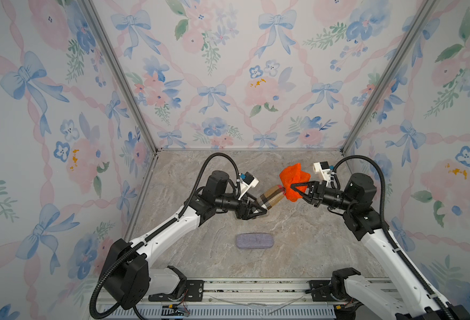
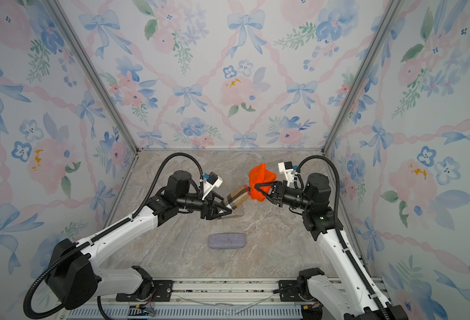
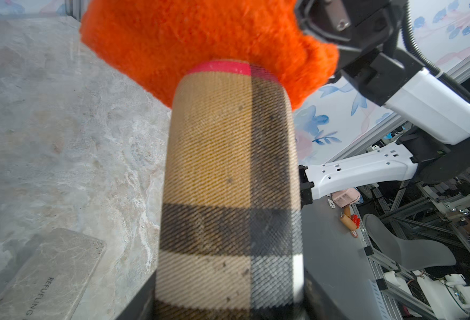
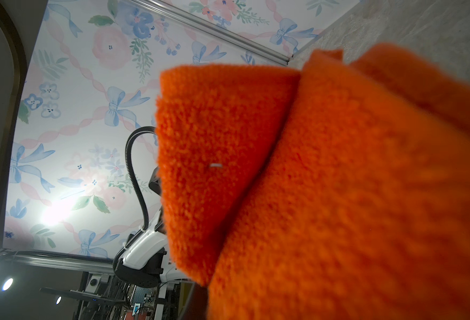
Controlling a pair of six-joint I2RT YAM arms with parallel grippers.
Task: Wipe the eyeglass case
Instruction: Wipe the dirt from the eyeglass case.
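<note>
A tan and brown plaid eyeglass case (image 1: 273, 198) (image 2: 237, 197) (image 3: 231, 180) with a red end is held up off the table. My left gripper (image 1: 264, 211) (image 2: 229, 211) (image 3: 229, 304) is shut on its near end. A fluffy orange cloth (image 1: 294, 177) (image 2: 262, 177) (image 3: 200, 41) (image 4: 339, 180) presses against the case's red far end. My right gripper (image 1: 292, 188) (image 2: 256, 188) is shut on that cloth. In the right wrist view the cloth hides the fingers and the case.
A grey-purple felt oblong pouch (image 1: 254, 241) (image 2: 227, 241) lies on the marble table (image 1: 200, 249) toward the front. A flat clear plate (image 3: 42, 274) printed "REFUELING" lies on the table below the left gripper. Floral walls close three sides.
</note>
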